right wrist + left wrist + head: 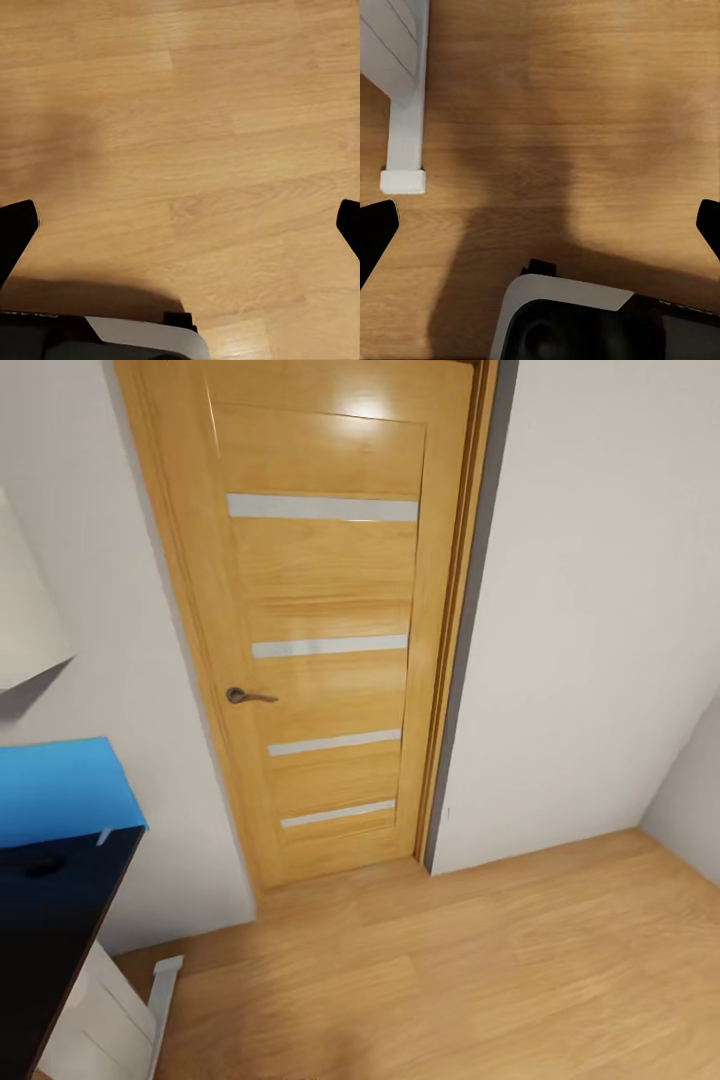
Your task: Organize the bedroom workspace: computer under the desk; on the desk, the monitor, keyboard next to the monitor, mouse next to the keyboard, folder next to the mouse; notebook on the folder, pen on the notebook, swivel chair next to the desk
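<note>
Floor: light oak plank floor (pixel 480 970), spanning the room from wall to wall; bare under both arms.
Walls: plain off-white walls (pixel 590 610) meeting the floor at the far side.
Door: glossy honey-wood door (pixel 325 620) with four frosted horizontal strips, shut, set in the far wall; dark lever handle (pixel 248 696) near its hinge-opposite edge.
Desk: long desk with black top and bright-blue back panel (pixel 60 840), at the room's left edge; only its end corner shows. A small dark item lies on the top near the blue panel; too dim to identify.
White frame: white slatted piece with a square-footed leg (pixel 403 142), standing on the floor just beside the desk end.
Left gripper (pixel 540 225): jaws spread wide, nothing between them, over bare floor near the white leg.
Right gripper (pixel 180 225): jaws spread wide, empty, over bare floor.
Step in hand: judged to be transit; the base faces the door, not the workspace.
Next move: calls for turning toward the desk to bring the chair and folder into sight.
Writing: none legible.
</note>
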